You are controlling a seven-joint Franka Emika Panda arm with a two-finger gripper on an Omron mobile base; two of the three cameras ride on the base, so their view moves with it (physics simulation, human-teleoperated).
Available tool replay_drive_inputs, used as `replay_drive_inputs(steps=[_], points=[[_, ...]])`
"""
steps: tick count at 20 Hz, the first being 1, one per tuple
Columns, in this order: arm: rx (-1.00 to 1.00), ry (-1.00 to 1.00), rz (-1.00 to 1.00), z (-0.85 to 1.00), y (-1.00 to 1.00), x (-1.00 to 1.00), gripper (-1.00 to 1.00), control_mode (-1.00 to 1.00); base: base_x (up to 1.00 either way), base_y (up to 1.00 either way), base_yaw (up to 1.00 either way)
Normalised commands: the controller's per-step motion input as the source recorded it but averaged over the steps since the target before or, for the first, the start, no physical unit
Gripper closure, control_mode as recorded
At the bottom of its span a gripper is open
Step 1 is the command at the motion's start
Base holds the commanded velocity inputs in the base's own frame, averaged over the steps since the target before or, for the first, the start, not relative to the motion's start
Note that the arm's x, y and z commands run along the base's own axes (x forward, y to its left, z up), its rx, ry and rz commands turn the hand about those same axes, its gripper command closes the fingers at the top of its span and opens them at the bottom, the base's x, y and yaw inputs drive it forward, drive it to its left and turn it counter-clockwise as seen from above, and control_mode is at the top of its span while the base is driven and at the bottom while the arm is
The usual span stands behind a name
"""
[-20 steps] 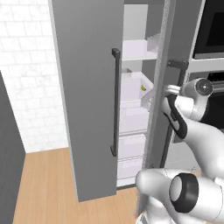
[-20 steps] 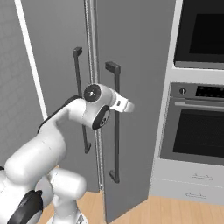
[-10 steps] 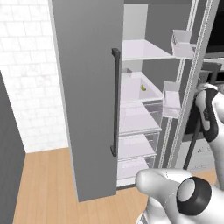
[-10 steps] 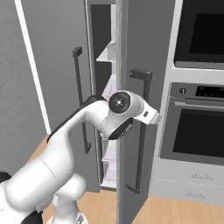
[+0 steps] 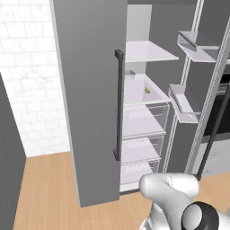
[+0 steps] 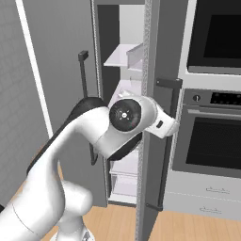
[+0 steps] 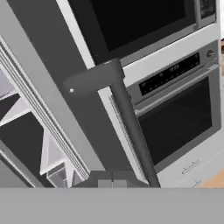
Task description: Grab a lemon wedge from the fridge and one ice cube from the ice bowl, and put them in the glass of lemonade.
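Observation:
The fridge (image 5: 90, 90) stands with only its right door swung open, showing white shelves and clear drawers. A tiny yellow-green lemon wedge (image 5: 147, 90) lies on a middle shelf (image 5: 137, 92), toward its right side. My gripper (image 7: 113, 183) is shut, its tips pressed together just left of the dark bar handle (image 7: 131, 127) of the right door. In the right base view the gripper (image 6: 170, 129) sits against that handle (image 6: 169, 84) at mid height. Nothing is held between the fingers. The ice bowl, ice cube and glass of lemonade are out of view.
The right door's inner bins (image 5: 185, 104) jut out beside the shelves. A wall oven (image 6: 212, 141) with a microwave (image 6: 216, 37) above it stands right of the fridge. A white tiled wall (image 5: 27, 67) is on the left, over wooden floor (image 5: 49, 188).
The right fridge door has swung from nearly closed to wide open, and my arm has moved right with its handle. The gripper went from partly open to shut.

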Motion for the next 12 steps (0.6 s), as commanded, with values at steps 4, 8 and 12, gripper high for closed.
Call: replay_drive_inputs(steps=[4,8,12], points=[[-0.16,0.0,0.01,0.36,0.96,-0.52,1.0,-1.0,0.0,0.0,0.0],[-0.25,0.07,0.0,0.0,1.0,0.01,1.0,-1.0,0.0,0.0,0.0],[-0.29,0.21,-0.11,0.0,1.0,0.39,1.0,-1.0,0.0,0.0,0.0]])
